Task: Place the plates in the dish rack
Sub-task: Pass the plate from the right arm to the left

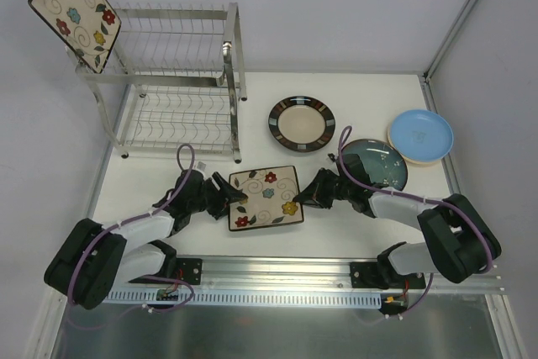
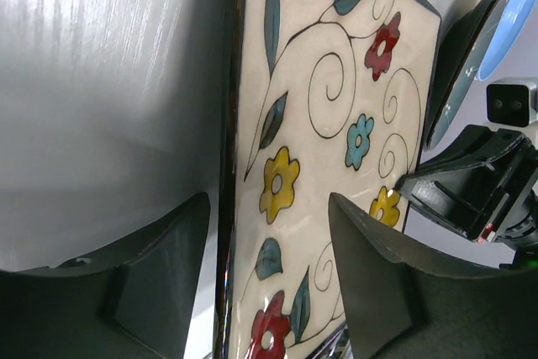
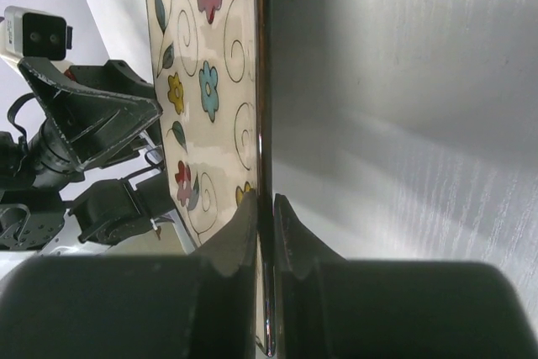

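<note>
A square cream floral plate (image 1: 266,197) with a dark edge is held between both arms near the table's front. My right gripper (image 1: 304,195) is shut on its right edge, the rim pinched between the fingers (image 3: 265,203). My left gripper (image 1: 233,199) straddles the plate's left edge (image 2: 269,208). It is open, with a gap on each side of the rim. The plate's flowered face (image 2: 328,124) takes up the middle of the left wrist view. The silver dish rack (image 1: 176,90) stands at the back left, and a second square floral plate (image 1: 74,10) stands tilted at its upper left corner.
A round dark-rimmed cream plate (image 1: 302,123) lies behind the held plate. A dark teal plate (image 1: 378,164) lies over my right arm's far side. A light blue plate (image 1: 420,134) sits on a pale yellow one at the right edge.
</note>
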